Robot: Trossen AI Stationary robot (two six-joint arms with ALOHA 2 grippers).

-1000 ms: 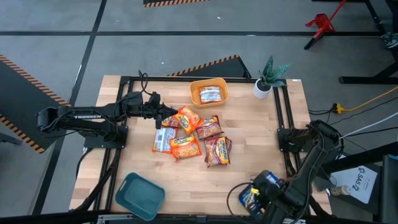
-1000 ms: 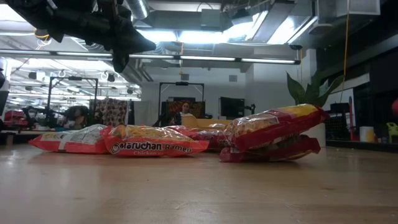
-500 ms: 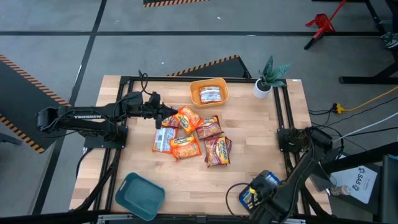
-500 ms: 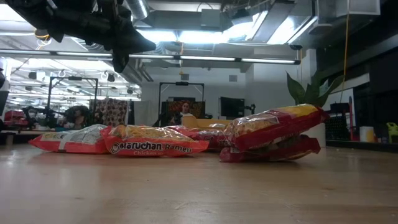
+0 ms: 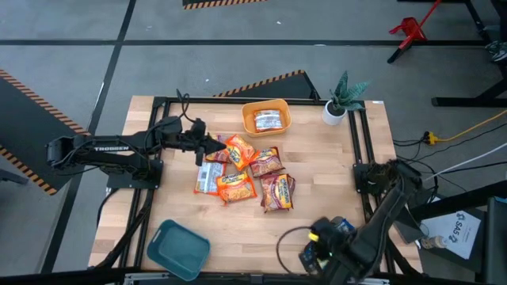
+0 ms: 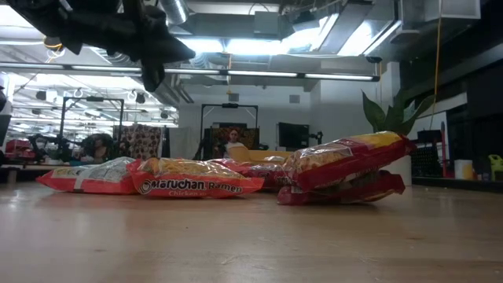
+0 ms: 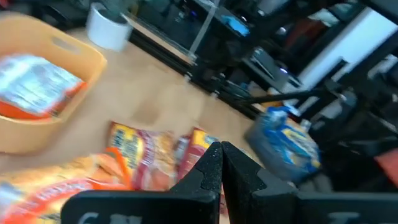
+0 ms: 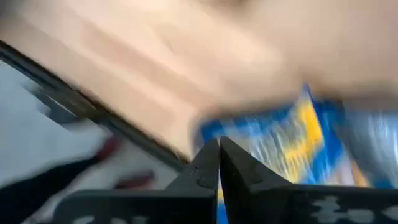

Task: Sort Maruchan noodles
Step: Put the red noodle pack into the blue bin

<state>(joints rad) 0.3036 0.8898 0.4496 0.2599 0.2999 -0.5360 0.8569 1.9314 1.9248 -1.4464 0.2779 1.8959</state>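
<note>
Several Maruchan noodles packets lie in a loose pile (image 5: 245,174) mid-table: orange (image 5: 236,187), red (image 5: 277,191) and one blue-white (image 5: 206,177). They also show in the low view (image 6: 192,182). My left gripper (image 5: 215,146) hovers shut and empty over the pile's far left end, its fingers (image 7: 221,158) together. My right gripper (image 5: 315,247) is by the table's near edge, right of middle, shut and empty above a blue packet (image 5: 307,256). That packet also shows in the left wrist view (image 7: 287,142). My right gripper holds nothing between its two shut fingers (image 8: 208,163). The fingers come from above, pointing steeply down. The packet lies below them, in a dark bin.
An orange bin (image 5: 266,127) holding one packet stands at the far middle, with a potted plant (image 5: 342,96) to its right. A teal bin (image 5: 178,247) sits at the near left. Bare wood lies between the pile and the near edge.
My right gripper has moved empty along the near edge toward the table's left, rising a little and tipping. My left gripper has kept its place over the pile.
</note>
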